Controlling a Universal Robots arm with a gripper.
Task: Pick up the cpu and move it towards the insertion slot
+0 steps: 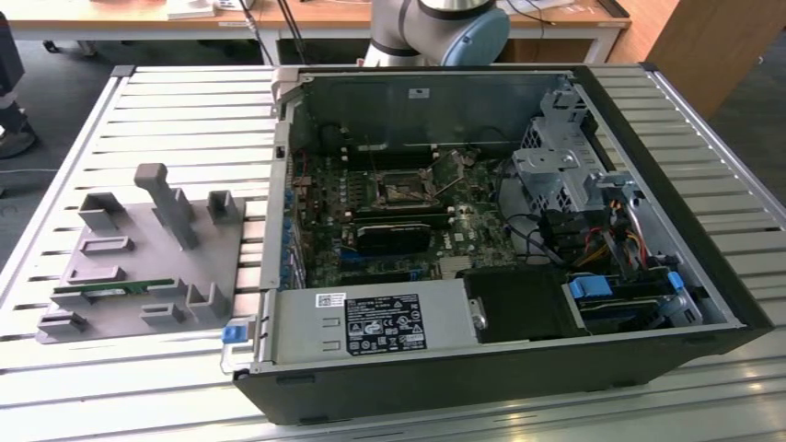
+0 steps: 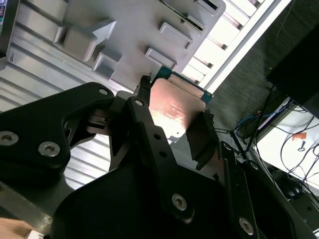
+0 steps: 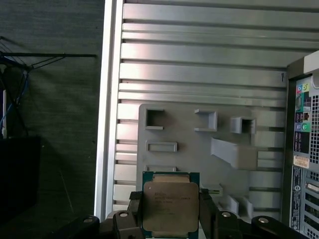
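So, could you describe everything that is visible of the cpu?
The cpu is a flat square chip: silvery metal lid with faint print, thin green edge. The end effector is shut on it, black fingers pressing two opposite sides. It seems held clear of the grey tray behind it, lid facing both wrist cameras.

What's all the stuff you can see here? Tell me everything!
cpu: one, silvery with green edge, held in the gripper.
slot: one, shiny frame, dark middle, inside the computer.
computer: one, black, open, on the table.
tray: one, grey, on the table, at the exterior view's left of the computer.
memory stick: one, green, on the tray.
table: one, silvery slats, under everything.
arm: one, grey and blue, beyond the computer.
gripper: one, black, shut on the cpu.
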